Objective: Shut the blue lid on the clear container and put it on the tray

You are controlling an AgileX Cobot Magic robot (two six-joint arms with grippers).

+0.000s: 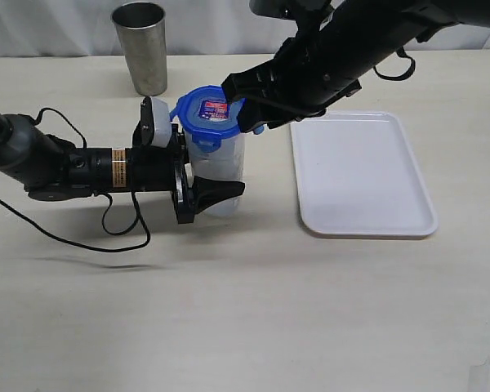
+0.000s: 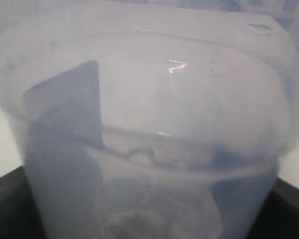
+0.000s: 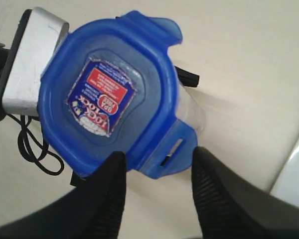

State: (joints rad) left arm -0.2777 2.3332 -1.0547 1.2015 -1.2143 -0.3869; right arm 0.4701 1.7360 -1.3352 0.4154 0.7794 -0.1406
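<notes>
I see L gripper (image 1: 220, 186) clamping container (image 1: 229, 159); wrist view there is all blur. R gripper (image 3: 159, 158) is spread beside lid (image 3: 109, 94); seating unclear.

This looks like a robotics lab bench, not a home or kitchen. A bare beige counter (image 1: 245, 310) runs back to a plain white backdrop (image 1: 49, 24) at the far edge. Two black machine arms reach over it, the left arm (image 1: 65, 163) trailing a loose cable (image 1: 106, 251) and the right arm (image 1: 376, 33) coming in from the far right. The only goods are test props: a steel cup (image 1: 140, 49) far left, a tray (image 1: 359, 175) on the right and a clear container (image 1: 229, 159) between them.
</notes>
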